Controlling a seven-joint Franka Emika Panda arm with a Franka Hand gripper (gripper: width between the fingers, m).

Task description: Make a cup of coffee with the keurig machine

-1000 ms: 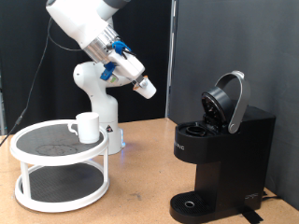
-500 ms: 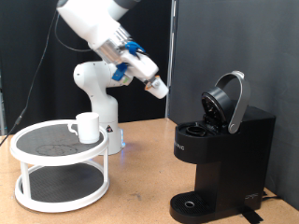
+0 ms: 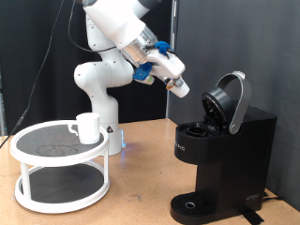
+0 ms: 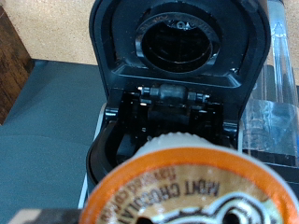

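The black keurig machine (image 3: 221, 161) stands at the exterior view's right with its rounded lid (image 3: 229, 101) hinged up. My gripper (image 3: 174, 85) hangs in the air just left of that lid and above the open pod chamber, shut on a small white coffee pod (image 3: 178, 91). In the wrist view the pod's orange-rimmed foil top (image 4: 192, 191) fills the near edge. Beyond it are the machine's open lid (image 4: 177, 37) and pod chamber (image 4: 173, 105). The white cup (image 3: 88, 127) stands on the top tier of a white round stand (image 3: 58, 167) at the left.
The arm's white base (image 3: 98, 89) stands behind the stand. A black curtain hangs behind the wooden table (image 3: 141, 202). The machine's round drip base (image 3: 194, 203) has nothing on it. A clear water tank (image 4: 271, 121) sits beside the chamber.
The arm has swung toward the exterior view's right, carrying the pod from above the robot base to just beside the machine's raised lid. The cup and machine have not moved.
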